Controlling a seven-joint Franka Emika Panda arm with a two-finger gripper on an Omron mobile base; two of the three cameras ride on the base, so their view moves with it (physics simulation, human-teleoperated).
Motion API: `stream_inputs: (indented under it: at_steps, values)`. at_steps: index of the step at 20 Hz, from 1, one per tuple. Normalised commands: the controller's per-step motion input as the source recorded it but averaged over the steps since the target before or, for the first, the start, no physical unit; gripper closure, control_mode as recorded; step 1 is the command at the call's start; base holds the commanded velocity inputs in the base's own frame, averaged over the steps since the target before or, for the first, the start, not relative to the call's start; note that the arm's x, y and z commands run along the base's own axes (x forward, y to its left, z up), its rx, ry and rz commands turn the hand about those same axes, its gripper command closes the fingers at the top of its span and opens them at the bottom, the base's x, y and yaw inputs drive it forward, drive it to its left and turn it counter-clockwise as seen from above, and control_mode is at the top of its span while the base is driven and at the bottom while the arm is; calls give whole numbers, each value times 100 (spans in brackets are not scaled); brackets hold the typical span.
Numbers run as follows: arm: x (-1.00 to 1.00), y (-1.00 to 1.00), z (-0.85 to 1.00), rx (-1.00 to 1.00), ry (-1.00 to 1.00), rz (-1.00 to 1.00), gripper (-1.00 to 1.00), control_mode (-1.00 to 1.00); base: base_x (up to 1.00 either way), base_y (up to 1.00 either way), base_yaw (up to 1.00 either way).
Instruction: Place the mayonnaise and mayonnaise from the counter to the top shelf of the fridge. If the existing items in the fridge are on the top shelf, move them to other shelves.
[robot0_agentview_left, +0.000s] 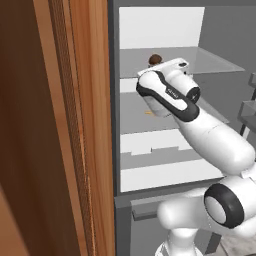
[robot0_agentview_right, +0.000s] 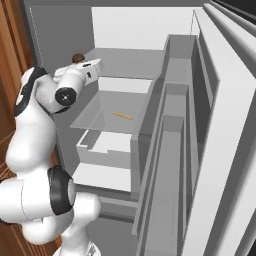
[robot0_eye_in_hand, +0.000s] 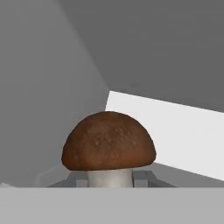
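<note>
Fridge-clearing stage. The jaws are clenched on the pale stem of a mushroom (robot0_eye_in_hand: 108, 146), whose matte, finely speckled brown cap domes at the centre of the hand view. In the left base view the gripper (robot0_agentview_left: 159, 67) sits at upper centre, at the front edge of the translucent grey top shelf (robot0_agentview_left: 210, 60). A thin orange sliver (robot0_agentview_right: 122, 116) lies on the smooth shelf below. The mushroom has yet to be placed; judged early.
</note>
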Motion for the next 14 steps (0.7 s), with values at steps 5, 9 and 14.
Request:
stream_inputs:
  at_steps: [5, 9, 14]
  values:
    - [-100, -20, 100, 7, 25, -12, 100, -100, 0, 0, 0]
    - [-100, -26, 91, 10, 42, -10, 100, -100, 0, 0, 0]
    - [-100, -40, 94, 15, 51, -6, 100, -100, 0, 0, 0]
